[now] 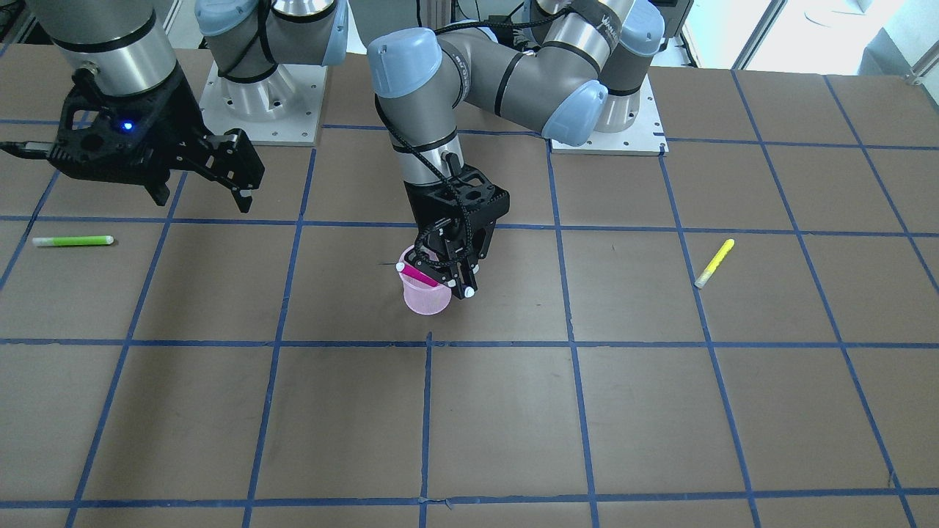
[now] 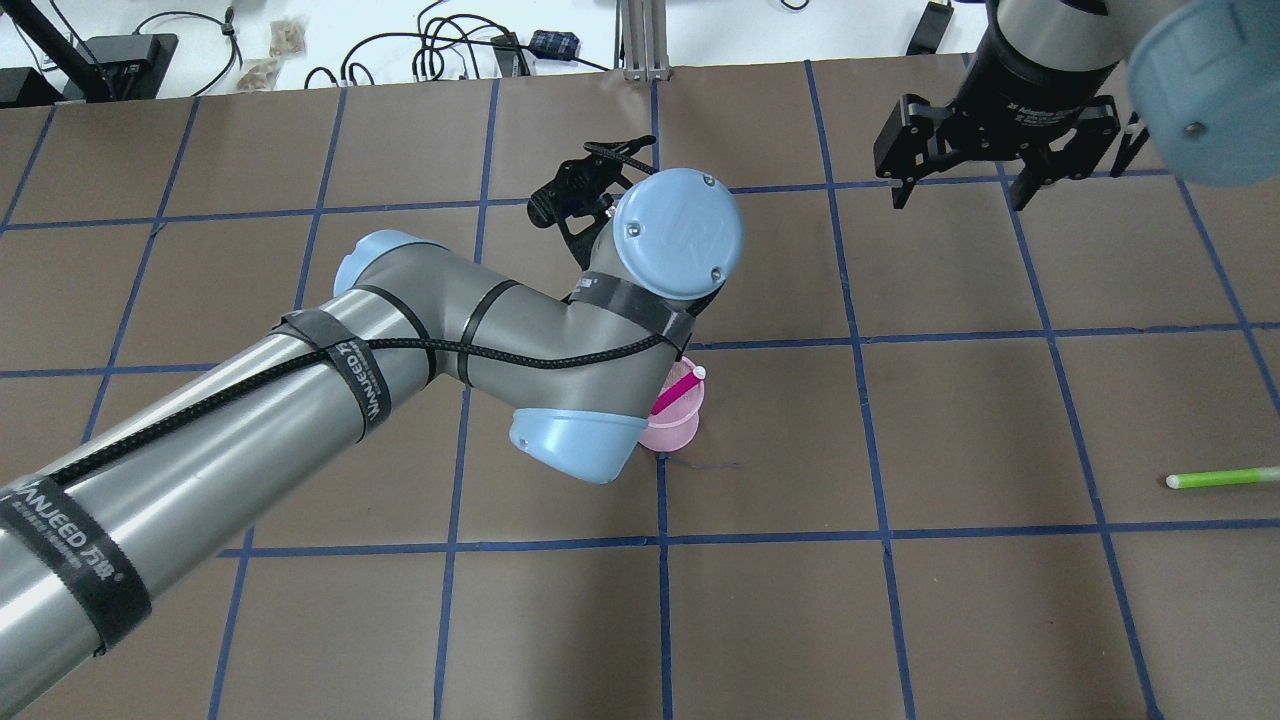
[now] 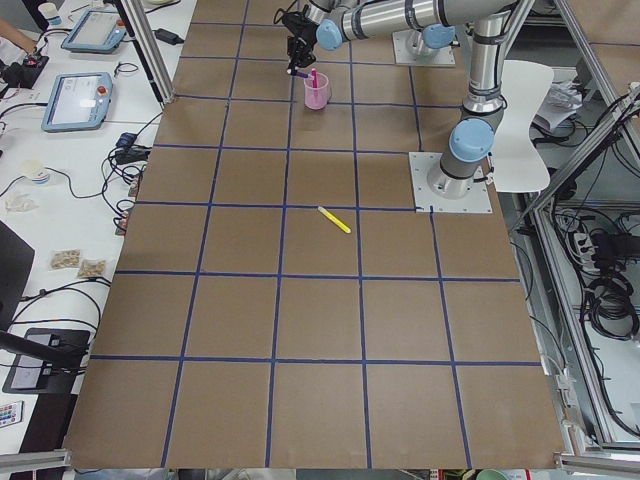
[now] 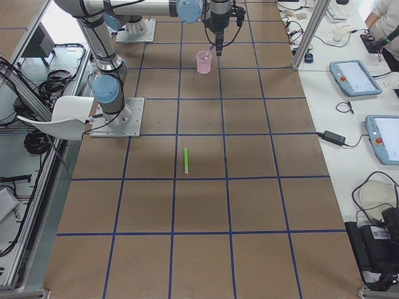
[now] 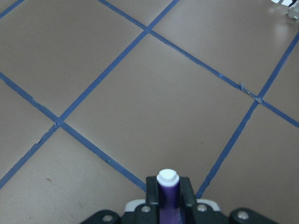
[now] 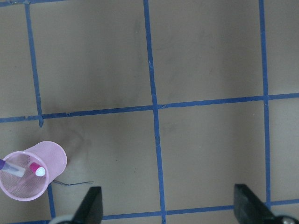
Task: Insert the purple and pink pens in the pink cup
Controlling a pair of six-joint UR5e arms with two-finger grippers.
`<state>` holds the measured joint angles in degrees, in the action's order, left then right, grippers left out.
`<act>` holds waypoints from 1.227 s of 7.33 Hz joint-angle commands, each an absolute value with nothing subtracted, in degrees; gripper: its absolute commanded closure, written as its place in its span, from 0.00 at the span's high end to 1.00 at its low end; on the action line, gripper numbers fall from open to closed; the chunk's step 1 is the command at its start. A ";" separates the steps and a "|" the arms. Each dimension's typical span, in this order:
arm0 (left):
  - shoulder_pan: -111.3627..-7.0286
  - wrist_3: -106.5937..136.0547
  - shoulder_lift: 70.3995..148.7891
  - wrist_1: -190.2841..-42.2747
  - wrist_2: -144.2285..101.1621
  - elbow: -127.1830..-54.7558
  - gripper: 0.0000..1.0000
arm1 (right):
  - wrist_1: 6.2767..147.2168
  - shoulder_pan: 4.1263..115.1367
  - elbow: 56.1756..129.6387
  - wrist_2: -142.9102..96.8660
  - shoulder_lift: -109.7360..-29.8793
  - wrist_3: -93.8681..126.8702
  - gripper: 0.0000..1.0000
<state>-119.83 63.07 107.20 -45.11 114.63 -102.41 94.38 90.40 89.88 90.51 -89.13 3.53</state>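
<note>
Purple pen [image 5: 167, 192] closest to lens in left wrist view, white end showing, pinched between fingers of left gripper [image 1: 461, 287], jaws closed tight on barrel. Right wrist view: pen's lower end slants over rim into pink cup [image 6: 58, 168]. Pink pen [image 6: 35, 170] already inside cup, leaning, white tip above rim. Cup upright near centre of table [image 1: 513, 425], just beside blue grid line. Right gripper [image 2: 958, 195] hovers well apart, jaws spread wide, holding nothing. Green pen [image 1: 72, 240] and yellow pen [image 1: 714, 262] lie flat on opposite sides.
</note>
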 commanded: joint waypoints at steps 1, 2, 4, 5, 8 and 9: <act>-120.76 63.11 107.31 -45.35 114.61 -103.01 0.00 | 94.40 91.23 89.91 90.35 -89.12 -0.94 1.00; -121.02 63.19 107.31 -45.35 115.39 -103.01 0.00 | 94.39 91.14 89.91 90.35 -89.03 -0.97 1.00; -121.11 63.81 108.45 -45.35 116.54 -103.01 0.00 | 94.39 91.14 89.91 90.35 -89.03 -0.97 1.00; -121.29 63.90 108.89 -45.35 117.07 -103.01 0.00 | 94.39 91.14 89.91 90.35 -89.03 -0.97 1.00; -122.86 66.44 109.86 -45.35 117.77 -103.01 0.49 | 94.39 91.14 90.00 90.35 -89.03 -1.05 1.00; -123.39 66.36 109.78 -45.35 117.86 -102.92 0.99 | 94.39 91.14 90.00 90.35 -89.03 -1.05 1.00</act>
